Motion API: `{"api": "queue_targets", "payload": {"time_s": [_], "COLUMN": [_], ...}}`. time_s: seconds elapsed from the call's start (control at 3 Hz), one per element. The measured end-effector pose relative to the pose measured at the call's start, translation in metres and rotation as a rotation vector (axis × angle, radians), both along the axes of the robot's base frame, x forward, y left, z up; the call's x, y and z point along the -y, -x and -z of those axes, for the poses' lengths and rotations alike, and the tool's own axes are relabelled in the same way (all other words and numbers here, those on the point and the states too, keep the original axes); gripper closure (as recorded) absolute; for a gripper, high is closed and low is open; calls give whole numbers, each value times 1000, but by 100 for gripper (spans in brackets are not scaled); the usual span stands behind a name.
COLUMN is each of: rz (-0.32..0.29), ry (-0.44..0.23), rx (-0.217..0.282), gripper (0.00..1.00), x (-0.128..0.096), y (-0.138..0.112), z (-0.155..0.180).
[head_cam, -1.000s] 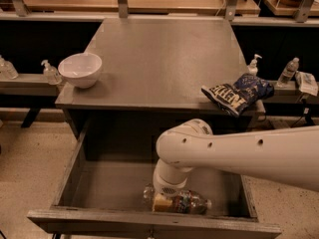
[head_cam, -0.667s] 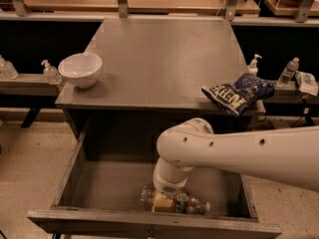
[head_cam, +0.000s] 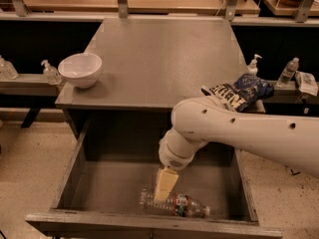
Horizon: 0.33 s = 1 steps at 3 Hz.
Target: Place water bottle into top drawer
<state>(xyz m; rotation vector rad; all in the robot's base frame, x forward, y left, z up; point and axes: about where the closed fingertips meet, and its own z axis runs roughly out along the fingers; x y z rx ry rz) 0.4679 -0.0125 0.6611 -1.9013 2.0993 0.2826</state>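
Note:
The water bottle (head_cam: 182,204) lies on its side on the floor of the open top drawer (head_cam: 149,223), near the front wall, with its cap end pointing right. My gripper (head_cam: 164,185) reaches down into the drawer from the white arm (head_cam: 239,128). Its tip is right over the left part of the bottle. I cannot tell whether it still touches the bottle.
On the grey tabletop (head_cam: 159,59) a white bowl (head_cam: 79,69) stands at the left edge and a blue chip bag (head_cam: 241,93) lies at the right edge. Small pump bottles (head_cam: 51,72) stand on side shelves to the left and right.
The gripper has lifted slightly above the bottle. The bottle stays lying in the drawer, and a little more of it shows.

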Motion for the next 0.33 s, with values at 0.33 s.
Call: {"api": "queue_targets", "payload": {"time_s": [0.33], "rz": [0], "ry": [0], "rx": [0], "gripper": [0], "x": [0], "y": [0], "z": [0]}}
